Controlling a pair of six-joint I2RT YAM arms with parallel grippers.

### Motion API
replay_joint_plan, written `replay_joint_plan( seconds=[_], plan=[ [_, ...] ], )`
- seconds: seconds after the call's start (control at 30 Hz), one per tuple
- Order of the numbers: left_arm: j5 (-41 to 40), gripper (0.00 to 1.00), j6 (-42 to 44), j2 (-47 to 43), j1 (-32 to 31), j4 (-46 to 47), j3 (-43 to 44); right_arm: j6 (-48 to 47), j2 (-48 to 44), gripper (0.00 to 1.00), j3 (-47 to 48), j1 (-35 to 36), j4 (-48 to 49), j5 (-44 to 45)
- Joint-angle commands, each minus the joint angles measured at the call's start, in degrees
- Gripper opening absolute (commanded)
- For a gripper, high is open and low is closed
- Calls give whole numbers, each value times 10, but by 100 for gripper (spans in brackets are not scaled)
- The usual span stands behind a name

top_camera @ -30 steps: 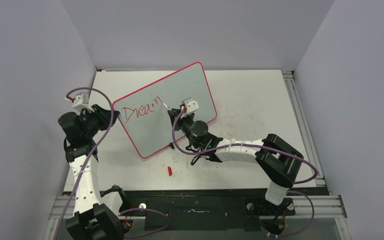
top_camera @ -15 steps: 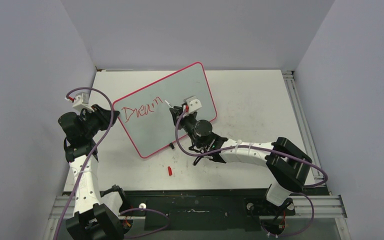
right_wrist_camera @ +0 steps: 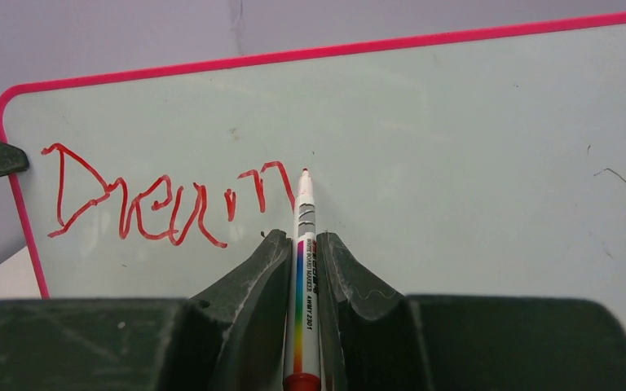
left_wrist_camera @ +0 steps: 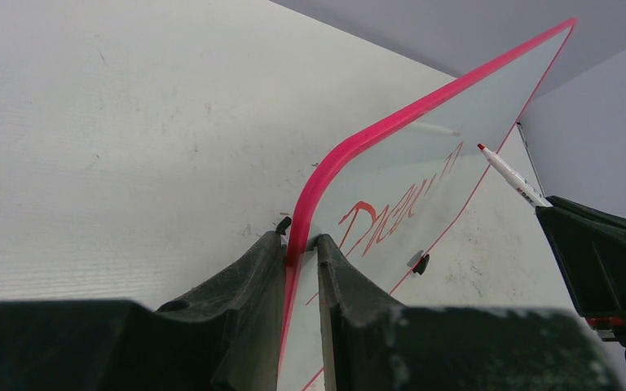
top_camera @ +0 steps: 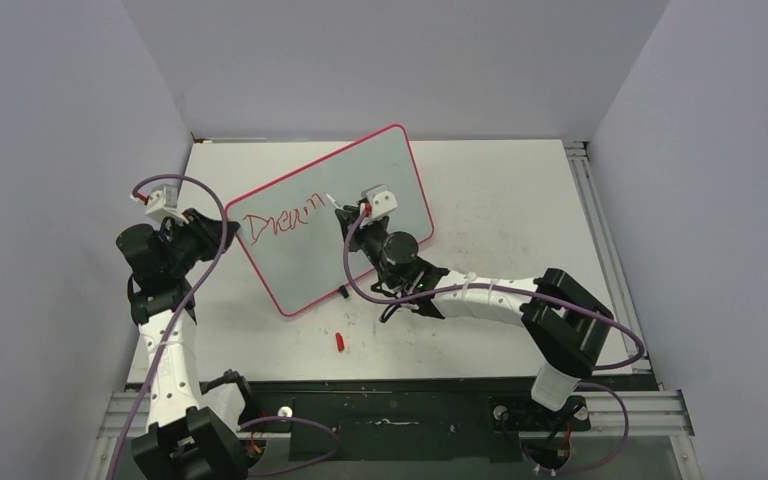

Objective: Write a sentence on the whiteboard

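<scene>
The left fingers (left_wrist_camera: 253,277) clamp the board (top_camera: 305,265) by its left edge, holding it tilted on the bench (top_camera: 520,200), left of centre. One word, Dream (right_wrist_camera: 163,204), is written. The right fingers (right_wrist_camera: 253,277) grip a marker (right_wrist_camera: 304,204), tip near the last letter. Most of the sentence seems left to write.

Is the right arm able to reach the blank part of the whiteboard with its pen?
Probably yes. The right arm has its jaws shut on the marker, whose tip points at the whiteboard just right of the red word. Bare board lies beyond it, with nothing in between.
</scene>
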Motion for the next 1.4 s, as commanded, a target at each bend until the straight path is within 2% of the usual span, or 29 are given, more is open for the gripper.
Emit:
replay_joint_plan(
  seconds=[0.0, 0.83, 1.37],
  plan=[
    [23, 19, 2, 7, -12, -4, 6, -3, 4, 5, 26, -6, 26, -7],
    [23, 19, 3, 9, -14, -4, 6, 0, 28, 5, 39, -17, 25, -11],
    [23, 19, 3, 9, -14, -3, 6, 13, 17, 5, -3, -4, 31, -11]
  ],
)
